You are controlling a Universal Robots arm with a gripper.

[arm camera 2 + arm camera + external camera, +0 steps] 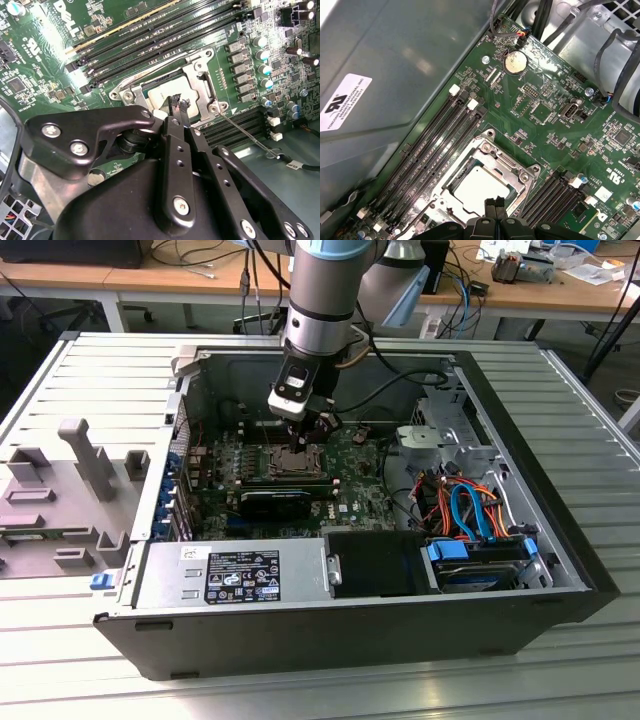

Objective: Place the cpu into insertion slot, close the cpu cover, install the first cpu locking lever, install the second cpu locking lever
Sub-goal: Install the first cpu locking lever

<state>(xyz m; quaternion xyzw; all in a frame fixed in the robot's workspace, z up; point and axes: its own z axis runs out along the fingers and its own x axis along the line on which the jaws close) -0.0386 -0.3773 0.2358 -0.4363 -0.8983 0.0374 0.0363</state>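
While a white printed sticker (pixel 345 102) marks the case wall (pixel 410 50), clenched fingers (pixel 491 206) hover over the cpu (pixel 480 187).

The pale square cpu (pixel 481 189) sat in the insertion slot (pixel 456 176), silvery cpu cover (pixel 512 167) lying flat over it, between memory slots (pixel 432 147).

White sticker (pixel 347 102): black print and a sign, on the grey case wall (pixel 395 55).
Black label (pixel 243 576): tiny white print, middle of the grey box (pixel 165 575); I can't read it.
Green board (pixel 42 67): big white letters (pixel 65 20) near its corner.
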